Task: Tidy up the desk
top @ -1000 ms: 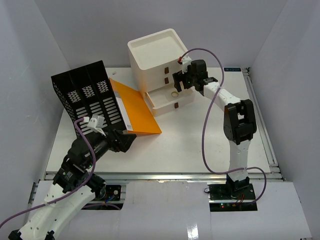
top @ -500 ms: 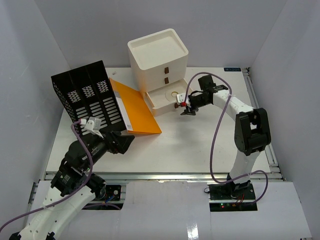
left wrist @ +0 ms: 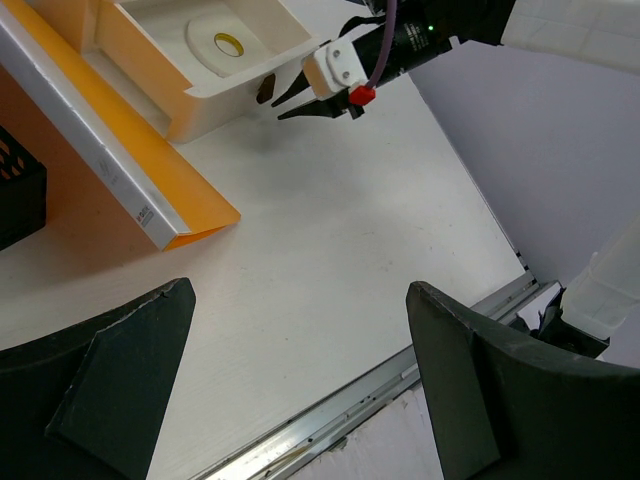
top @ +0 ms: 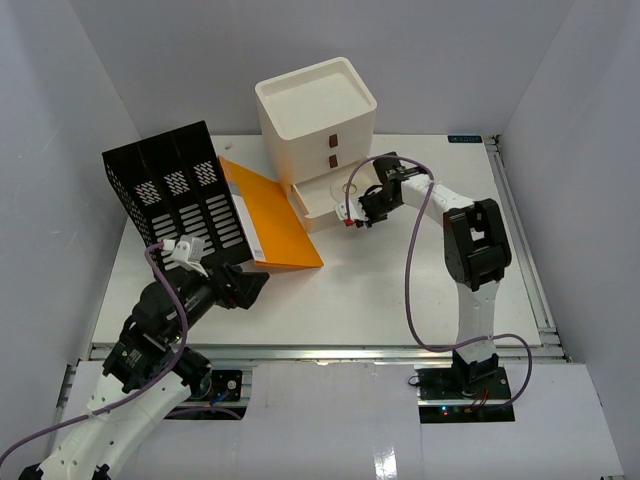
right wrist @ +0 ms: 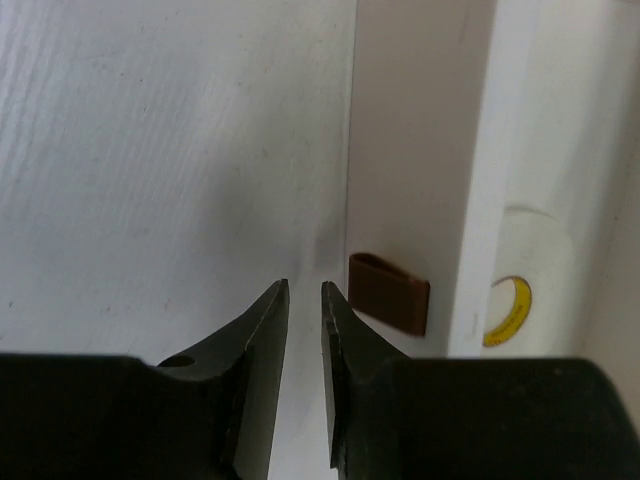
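No legible text. Small dark print on the orange folder's (left wrist: 120,180) white spine strip and a blue label (top: 464,139) at the desk's far edge: both unreadable.

plain pale grey-white walls (top: 330,40) close in the space on 3 sides: 1 across the back, 1 slanting along the left (top: 45,150), 1 along the right (top: 590,170). they are bare and smooth. the light is even and diffuse, leaving only soft shadows at the corners. along the near edge, flat white panels (top: 330,420) cover the front, with 2 dark openings cut in them.
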{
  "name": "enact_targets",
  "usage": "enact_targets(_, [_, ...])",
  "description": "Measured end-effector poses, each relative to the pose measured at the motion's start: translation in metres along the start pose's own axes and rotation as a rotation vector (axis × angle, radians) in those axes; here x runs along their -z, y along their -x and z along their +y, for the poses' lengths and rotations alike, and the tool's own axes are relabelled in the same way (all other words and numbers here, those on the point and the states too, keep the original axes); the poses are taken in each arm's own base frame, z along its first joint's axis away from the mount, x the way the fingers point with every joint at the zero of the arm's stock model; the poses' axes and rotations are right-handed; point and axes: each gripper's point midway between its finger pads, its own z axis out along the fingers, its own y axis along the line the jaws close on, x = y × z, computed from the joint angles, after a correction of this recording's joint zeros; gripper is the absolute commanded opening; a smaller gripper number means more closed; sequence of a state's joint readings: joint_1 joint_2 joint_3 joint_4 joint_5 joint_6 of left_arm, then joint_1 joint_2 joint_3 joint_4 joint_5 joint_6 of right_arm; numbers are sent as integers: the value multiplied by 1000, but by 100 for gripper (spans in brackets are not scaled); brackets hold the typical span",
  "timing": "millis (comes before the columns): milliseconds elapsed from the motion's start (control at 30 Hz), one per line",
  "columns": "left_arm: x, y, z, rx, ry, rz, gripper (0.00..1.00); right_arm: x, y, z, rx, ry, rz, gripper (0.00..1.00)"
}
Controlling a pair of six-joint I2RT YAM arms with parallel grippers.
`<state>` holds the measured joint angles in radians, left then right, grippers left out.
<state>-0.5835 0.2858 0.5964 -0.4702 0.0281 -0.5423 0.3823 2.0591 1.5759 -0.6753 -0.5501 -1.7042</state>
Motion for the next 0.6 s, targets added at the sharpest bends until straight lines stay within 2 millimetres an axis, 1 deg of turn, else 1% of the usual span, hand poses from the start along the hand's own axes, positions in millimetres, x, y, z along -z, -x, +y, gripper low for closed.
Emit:
enact_targets(33, [0, 0, 0, 0, 1, 1, 98, -7, -2, -1, 1, 1, 13, 42])
enact_targets(100, [-1, 0, 1, 0, 4, 3, 98, -22, -5, -3, 1, -7, 47, 73])
enact_targets(133, [-1, -1, 1, 0, 5, 4, 98, -29, -6, -4, -3, -18, 67, 83])
enact_targets(167, [-2, -1, 1, 0, 8, 7, 98, -33, -6, -8, -1, -46, 83, 90])
enact_targets(200, [-3, -2, 2, -1, 10, 12, 98, -32, -4, -19, 19, -98, 98, 94])
enact_targets(233, [-4, -3, 3, -1, 14, 17, 98, -32, -1, -31, 33, -151, 115, 96])
enact_targets(300, [-5, -5, 4, -2, 20, 26, 98, -33, 2, -50, 44, -238, 142, 90])
enact_targets(333, [-6, -6, 5, -2, 23, 31, 98, -35, 3, -57, 42, -272, 151, 90])
enact_targets(467, [-9, -9, 6, -2, 32, 46, 98, -43, 4, -75, 20, -351, 169, 90])
enact_targets(600, [-11, -10, 7, -2, 36, 53, 98, -47, -4, -92, 6, -404, 187, 90])
